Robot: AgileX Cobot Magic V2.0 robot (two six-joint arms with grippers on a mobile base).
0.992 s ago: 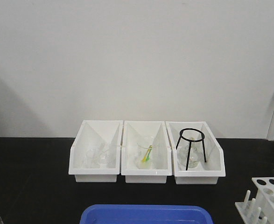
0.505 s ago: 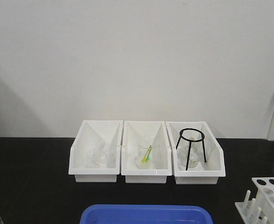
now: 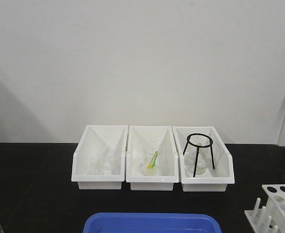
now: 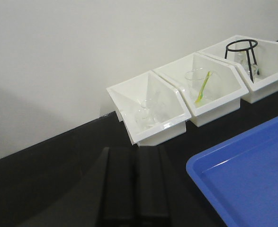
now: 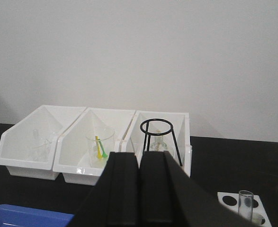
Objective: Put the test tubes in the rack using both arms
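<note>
Only the left gripper moved, downward, both grippers (image 4: 137, 182) (image 5: 138, 187) seemingly closed, empty.

Glossy white plastic rack (image 3: 278, 206); clear glass test tube (image 5: 246, 204).

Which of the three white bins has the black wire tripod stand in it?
The right-hand bin in the front view, the one nearest the rack. The black tripod stands over glassware there; the middle bin holds a beaker with yellow-green sticks, the left bin only clear glassware.
</note>
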